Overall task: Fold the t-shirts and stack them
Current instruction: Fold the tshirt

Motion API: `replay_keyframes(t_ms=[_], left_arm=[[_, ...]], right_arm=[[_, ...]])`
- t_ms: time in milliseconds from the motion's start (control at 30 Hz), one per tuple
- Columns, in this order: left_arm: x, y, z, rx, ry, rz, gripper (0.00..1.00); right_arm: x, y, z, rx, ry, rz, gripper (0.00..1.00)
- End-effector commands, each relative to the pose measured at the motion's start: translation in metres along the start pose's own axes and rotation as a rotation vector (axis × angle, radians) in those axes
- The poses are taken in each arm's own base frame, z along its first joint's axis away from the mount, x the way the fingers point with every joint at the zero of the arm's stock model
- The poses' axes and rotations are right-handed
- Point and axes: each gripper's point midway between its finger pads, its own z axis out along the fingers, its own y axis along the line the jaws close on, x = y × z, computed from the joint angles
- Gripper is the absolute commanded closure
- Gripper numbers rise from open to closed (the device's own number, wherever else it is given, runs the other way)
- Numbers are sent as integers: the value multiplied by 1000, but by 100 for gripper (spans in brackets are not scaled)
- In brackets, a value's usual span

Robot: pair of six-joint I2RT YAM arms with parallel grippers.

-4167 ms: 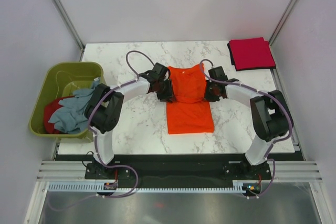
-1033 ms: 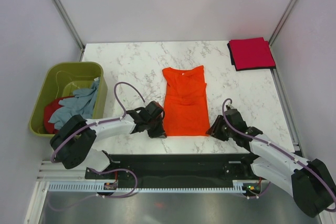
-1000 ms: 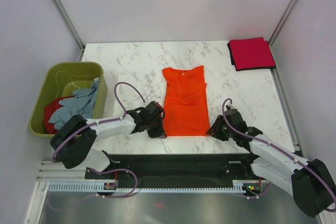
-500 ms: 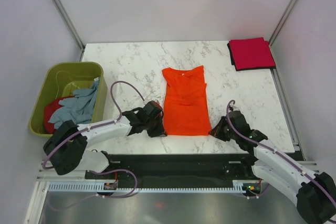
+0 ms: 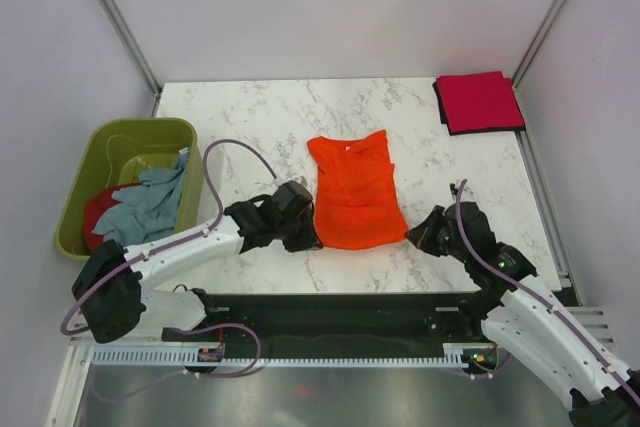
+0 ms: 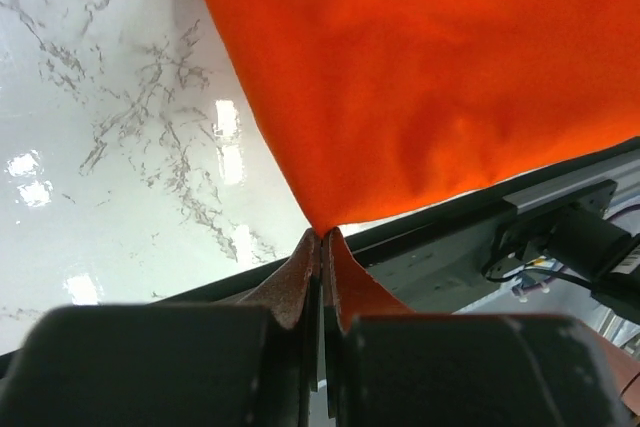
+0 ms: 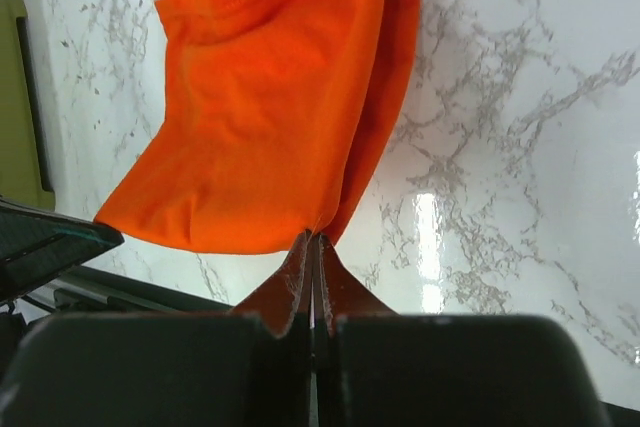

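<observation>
The orange t-shirt (image 5: 355, 192) lies lengthwise in the middle of the marble table, its near hem lifted off the surface. My left gripper (image 5: 312, 234) is shut on the hem's near-left corner (image 6: 322, 225). My right gripper (image 5: 412, 237) is shut on the near-right corner (image 7: 315, 230). The cloth (image 6: 420, 67) hangs stretched between the two grips. A folded crimson t-shirt (image 5: 479, 102) rests at the table's far right corner. A pale grey-blue t-shirt (image 5: 145, 205) and a red t-shirt (image 5: 97, 217) lie crumpled in the olive-green tub (image 5: 110, 147).
The tub sits off the table's left edge. A black rail (image 5: 340, 312) runs along the near edge under both arms. Bare marble (image 5: 250, 117) stretches to the left of the orange shirt.
My right gripper closed on the hem corner. Both grippers rose and moved away from the table's near edge, lifting the orange shirt's near hem; the hem now spreads wider.
</observation>
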Motion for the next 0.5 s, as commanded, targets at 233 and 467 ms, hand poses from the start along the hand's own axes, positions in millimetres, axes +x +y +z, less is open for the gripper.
replay_keyframes(t_ms=[233,467], left_arm=[[-106,-47,-34,11,-177,44,98],[-200,-69,-32,63,-235,34,98]], right_arm=[[-103,54,12,86,-193,-170,100],[-170,89,59,70,-213,-223,100]])
